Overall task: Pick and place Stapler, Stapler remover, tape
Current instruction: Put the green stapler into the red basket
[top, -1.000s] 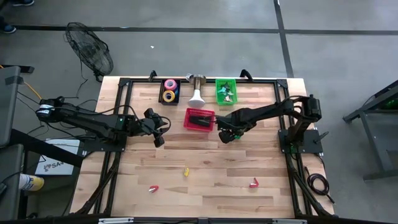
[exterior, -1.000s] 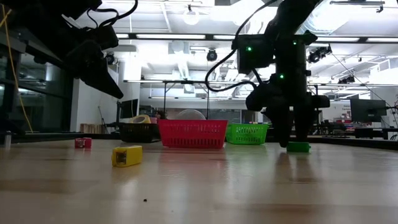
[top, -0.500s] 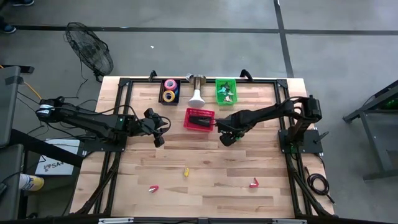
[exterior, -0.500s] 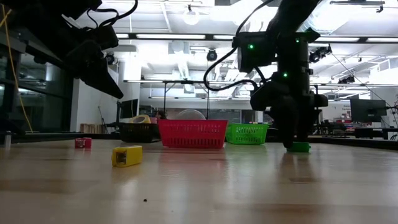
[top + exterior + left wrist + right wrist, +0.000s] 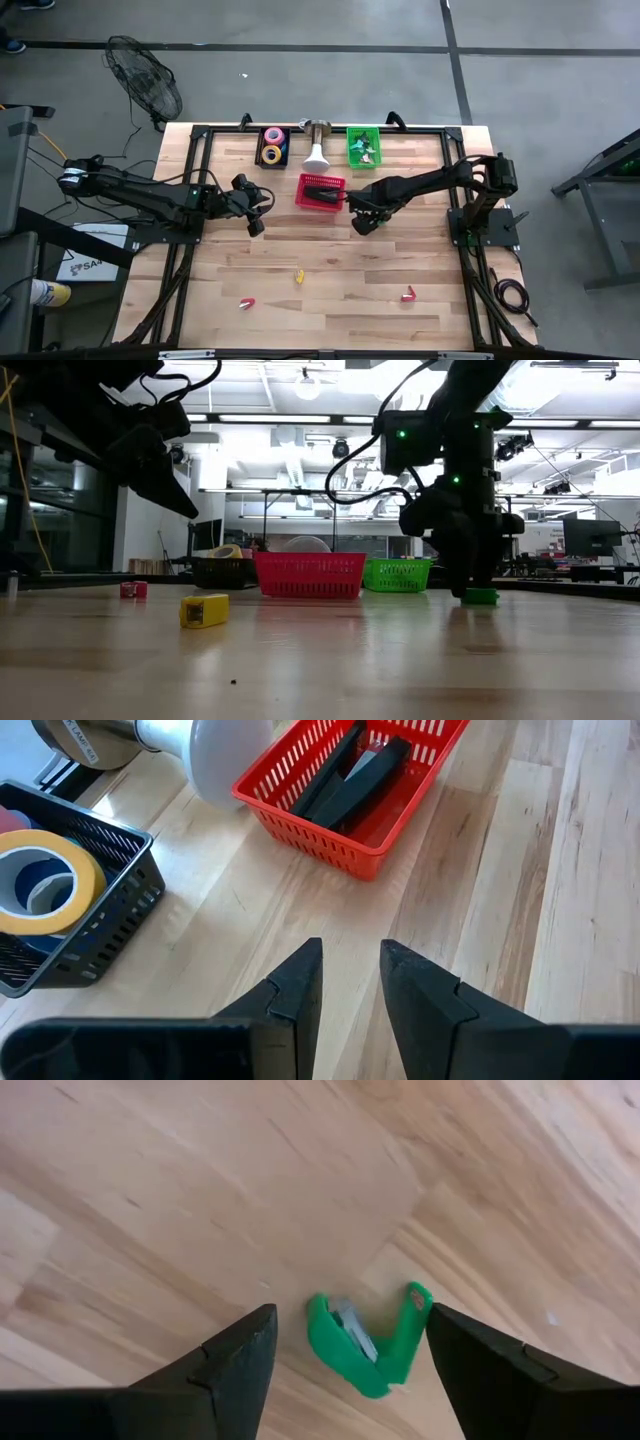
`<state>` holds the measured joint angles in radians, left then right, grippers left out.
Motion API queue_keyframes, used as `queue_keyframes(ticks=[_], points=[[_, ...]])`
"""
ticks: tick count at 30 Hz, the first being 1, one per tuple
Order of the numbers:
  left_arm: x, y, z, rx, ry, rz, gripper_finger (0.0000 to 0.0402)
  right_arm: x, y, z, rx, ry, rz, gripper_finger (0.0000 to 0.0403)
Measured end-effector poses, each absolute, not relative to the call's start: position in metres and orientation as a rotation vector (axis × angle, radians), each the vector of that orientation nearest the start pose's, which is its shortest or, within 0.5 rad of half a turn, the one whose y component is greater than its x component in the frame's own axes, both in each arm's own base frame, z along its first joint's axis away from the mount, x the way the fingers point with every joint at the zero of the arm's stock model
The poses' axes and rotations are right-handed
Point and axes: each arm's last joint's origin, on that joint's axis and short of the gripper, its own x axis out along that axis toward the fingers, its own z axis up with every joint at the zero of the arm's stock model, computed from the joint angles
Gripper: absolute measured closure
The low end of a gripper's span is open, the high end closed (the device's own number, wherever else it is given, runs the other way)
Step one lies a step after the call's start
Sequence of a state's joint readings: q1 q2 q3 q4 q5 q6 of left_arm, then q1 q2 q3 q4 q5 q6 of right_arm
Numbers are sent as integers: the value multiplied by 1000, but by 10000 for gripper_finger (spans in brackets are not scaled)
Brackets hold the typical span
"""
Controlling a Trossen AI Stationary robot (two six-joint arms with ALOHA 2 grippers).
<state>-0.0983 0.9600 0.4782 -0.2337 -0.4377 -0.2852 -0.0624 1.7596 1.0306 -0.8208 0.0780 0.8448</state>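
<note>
Right hand point(image 5: 345, 1342) straddles green stapler remover point(image 5: 366, 1339), bare desk point(image 5: 180, 1200) all round; red basket point(image 5: 320, 190) just beside.

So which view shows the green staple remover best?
The right wrist view: the green staple remover lies on the wood between the open right gripper fingers, claw shape clear. The low view shows only a small green sliver under the arm. The high view hides it; the left wrist view misses it.
</note>
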Motion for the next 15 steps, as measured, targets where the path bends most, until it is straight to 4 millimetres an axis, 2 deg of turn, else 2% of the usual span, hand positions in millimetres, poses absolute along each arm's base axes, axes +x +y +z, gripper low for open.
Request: queue_keyframes(ticks=[6,9,15], points=[[185,-6,198,-81,639,419,300,295,-20,147,664,1399,-730,155],[185,-6,198,-81,639,419,300,292,-19,141,677,1407,-698,155],[185,-6,198,-81,640,419,300,285,-17,132,591,1439,-613,155]])
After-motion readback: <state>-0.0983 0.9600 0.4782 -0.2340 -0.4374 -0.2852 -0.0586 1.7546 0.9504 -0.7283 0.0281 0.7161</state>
